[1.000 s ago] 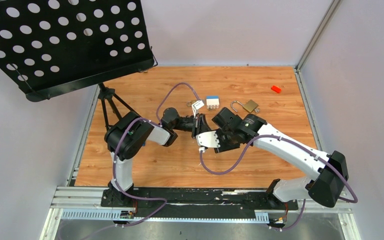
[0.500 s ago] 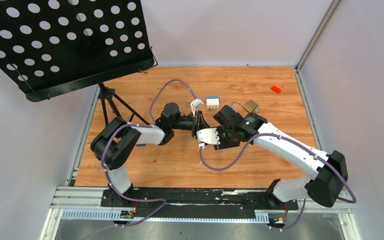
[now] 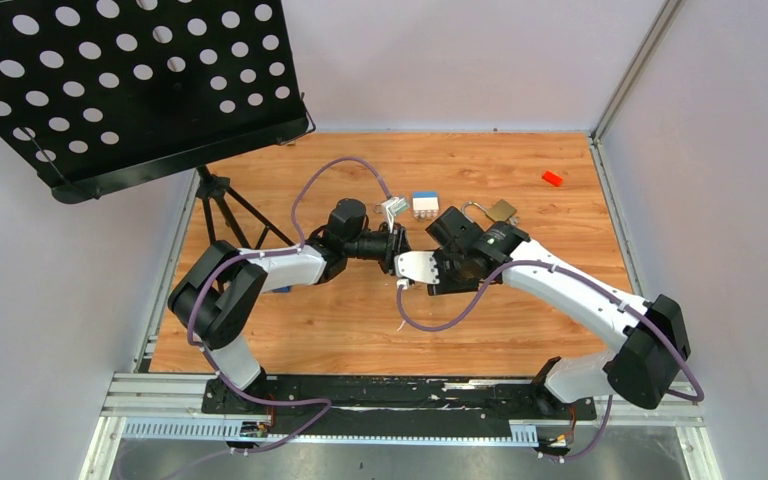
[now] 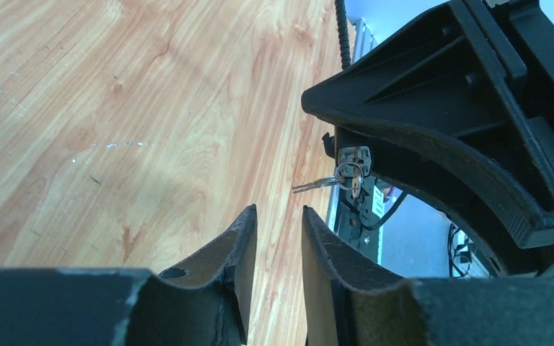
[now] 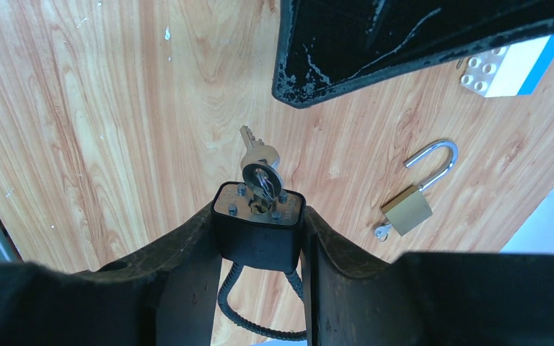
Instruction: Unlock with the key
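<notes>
right gripper is clamped on the black lock, one finger on each side of the body, keyhole face pointing away from the wrist and toward the left arm. its cable trails back under the wrist.

left gripper is empty: fingers a narrow slit apart with nothing between them.

the key hangs off a small ring at the lock's face, in the air between the two grippers and well above the table. from the right wrist its blade angles up and away from the face. there seems to be a second bit of metal at the keyhole, but i can't tell if that one is seated.

the relation that matters: from the left wrist the key is ahead of the fingers, up and a bit right of the slit's line. the blade's long axis runs roughly crosswise in that view, tip toward the slit, ring end back at the lock. so the fingers aren't lined up on it yet, and the slit looks tight for catching a loose, swinging key.

the left arm is the free one and the only one placed to take it. judgement: it needs a small shift right and up before closing.

the open brass padlock on the table isn't involved.
</notes>
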`<act>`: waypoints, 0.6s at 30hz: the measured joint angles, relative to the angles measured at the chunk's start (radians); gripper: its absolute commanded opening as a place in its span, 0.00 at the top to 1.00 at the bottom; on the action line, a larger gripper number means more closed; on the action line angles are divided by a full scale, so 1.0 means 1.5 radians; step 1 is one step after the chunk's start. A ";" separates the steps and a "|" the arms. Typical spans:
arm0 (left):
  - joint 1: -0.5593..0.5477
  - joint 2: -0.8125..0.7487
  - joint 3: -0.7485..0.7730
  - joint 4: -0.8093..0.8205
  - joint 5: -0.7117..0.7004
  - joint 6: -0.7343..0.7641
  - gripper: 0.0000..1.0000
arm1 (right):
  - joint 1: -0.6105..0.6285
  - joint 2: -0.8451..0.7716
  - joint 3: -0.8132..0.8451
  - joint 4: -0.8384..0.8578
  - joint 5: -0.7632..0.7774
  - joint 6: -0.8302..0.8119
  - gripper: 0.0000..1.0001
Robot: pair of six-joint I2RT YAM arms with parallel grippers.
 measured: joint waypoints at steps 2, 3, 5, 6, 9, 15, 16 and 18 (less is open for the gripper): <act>0.000 0.000 0.000 -0.003 -0.004 -0.012 0.66 | -0.002 0.002 0.000 -0.001 -0.001 0.004 1.00; 0.000 0.000 0.000 -0.001 -0.005 -0.020 0.66 | -0.003 0.002 0.000 0.000 -0.001 0.006 1.00; 0.000 0.000 0.000 0.004 -0.006 -0.038 0.67 | -0.005 0.003 0.001 -0.001 -0.005 0.007 1.00; 0.000 0.000 0.000 0.007 -0.006 -0.047 0.67 | -0.006 0.004 0.001 -0.001 -0.009 0.008 1.00; 0.000 0.000 0.000 0.017 -0.006 -0.075 0.67 | -0.009 0.011 0.006 -0.002 -0.019 0.011 1.00; -0.003 0.000 0.001 0.056 -0.005 -0.131 0.67 | -0.012 0.024 0.011 -0.003 -0.032 0.019 1.00; -0.004 0.000 0.001 0.063 -0.005 -0.141 0.67 | -0.012 0.026 0.012 -0.003 -0.032 0.021 1.00; -0.005 0.000 0.001 0.074 -0.005 -0.155 0.68 | -0.013 0.030 0.015 -0.003 -0.033 0.024 1.00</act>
